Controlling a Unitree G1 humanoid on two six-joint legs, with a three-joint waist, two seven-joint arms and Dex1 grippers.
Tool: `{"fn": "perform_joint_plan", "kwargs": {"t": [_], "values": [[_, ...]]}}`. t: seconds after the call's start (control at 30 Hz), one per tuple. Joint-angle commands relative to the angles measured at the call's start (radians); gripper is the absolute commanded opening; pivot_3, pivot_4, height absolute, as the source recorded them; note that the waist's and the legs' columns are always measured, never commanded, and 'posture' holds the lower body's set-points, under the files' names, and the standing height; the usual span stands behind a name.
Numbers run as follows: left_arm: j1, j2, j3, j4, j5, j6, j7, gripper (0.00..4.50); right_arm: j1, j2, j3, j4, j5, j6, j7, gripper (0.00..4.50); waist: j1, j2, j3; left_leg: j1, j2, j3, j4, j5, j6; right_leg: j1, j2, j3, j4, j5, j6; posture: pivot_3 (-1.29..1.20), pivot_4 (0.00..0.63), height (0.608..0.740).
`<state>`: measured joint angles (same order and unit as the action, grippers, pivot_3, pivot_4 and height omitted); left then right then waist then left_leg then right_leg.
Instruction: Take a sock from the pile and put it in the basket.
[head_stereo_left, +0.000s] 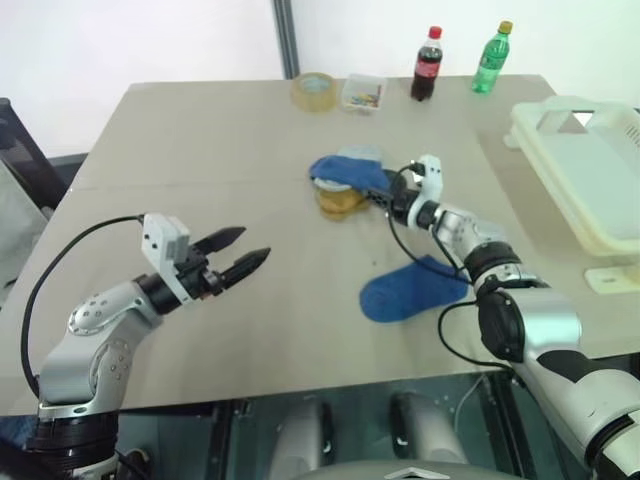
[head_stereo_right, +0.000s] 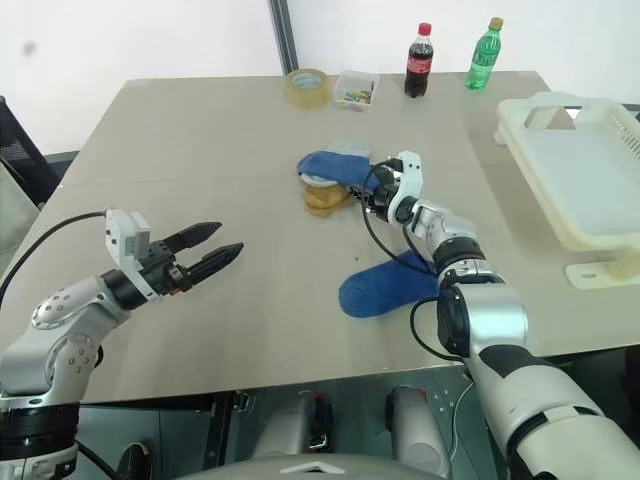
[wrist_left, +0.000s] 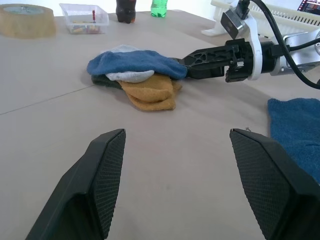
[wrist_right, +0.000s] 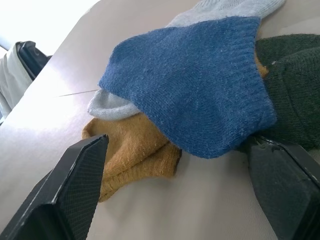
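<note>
Socks in a small pile (head_stereo_left: 345, 180) lie near the middle of a beige table (head_stereo_left: 200, 150), a royal blue one draped on top over pale grey, mustard yellow and dark green ones. The right gripper (wrist_right: 180, 185) reaches in at table level, its two black fingers spread wide on either side of the heap's near edge; one fingertip looks to be just under the hem of the blue sock, though no sock is pinched. A separate blue sock (head_stereo_left: 410, 288) lies flat beside the right forearm, apart from the pile and nearer the table's front edge. The left gripper (head_stereo_left: 238, 252) hovers above the table on the robot's left, well apart from the socks, its fingers parted and holding nothing, pointing toward the heap. The cream-white laundry basket (head_stereo_left: 590, 180) sits at the table's right edge, well apart from the pile. Along the far edge stand a roll of tape (head_stereo_left: 315, 90), a small clear box (head_stereo_left: 363, 93) with coloured bits inside, a cola bottle (head_stereo_left: 427, 65) and a green bottle (head_stereo_left: 491, 58).
</note>
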<state>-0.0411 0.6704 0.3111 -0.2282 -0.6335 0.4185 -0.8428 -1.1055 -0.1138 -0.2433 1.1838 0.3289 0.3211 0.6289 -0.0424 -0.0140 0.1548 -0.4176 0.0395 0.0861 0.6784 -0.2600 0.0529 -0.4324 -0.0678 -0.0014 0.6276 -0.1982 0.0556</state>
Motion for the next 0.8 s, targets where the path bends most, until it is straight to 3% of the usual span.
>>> {"fn": "perform_joint_plan", "kwargs": {"t": [0.03,0.27,0.8], "values": [[0.004,0.01,0.037,-0.055,-0.024,0.005,0.006,3.57,-0.046,0.009,-0.044,0.006,0.025,-0.032,-0.01,3.19,0.0,0.0,0.0,0.0,0.0,0.0,0.0,0.0,0.0,0.0,0.0,0.0,0.0,0.0,0.0,0.0,0.15,0.74],[0.01,0.012,0.047,-0.073,-0.023,0.018,0.009,3.57,-0.06,0.026,-0.066,0.031,0.019,-0.058,-0.029,0.03,0.0,0.0,0.0,0.0,0.0,0.0,-0.001,0.0,0.0,0.0,-0.001,0.0,0.0,0.0,0.0,0.0,0.15,0.74],[0.016,0.015,0.056,-0.097,-0.022,0.034,0.013,3.57,-0.042,0.02,-0.024,0.022,-0.041,-0.068,0.002,0.03,0.0,0.0,0.0,0.0,0.0,0.0,-0.002,0.0,0.0,0.0,-0.001,0.0,0.0,0.0,0.0,0.0,0.15,0.74]]}}
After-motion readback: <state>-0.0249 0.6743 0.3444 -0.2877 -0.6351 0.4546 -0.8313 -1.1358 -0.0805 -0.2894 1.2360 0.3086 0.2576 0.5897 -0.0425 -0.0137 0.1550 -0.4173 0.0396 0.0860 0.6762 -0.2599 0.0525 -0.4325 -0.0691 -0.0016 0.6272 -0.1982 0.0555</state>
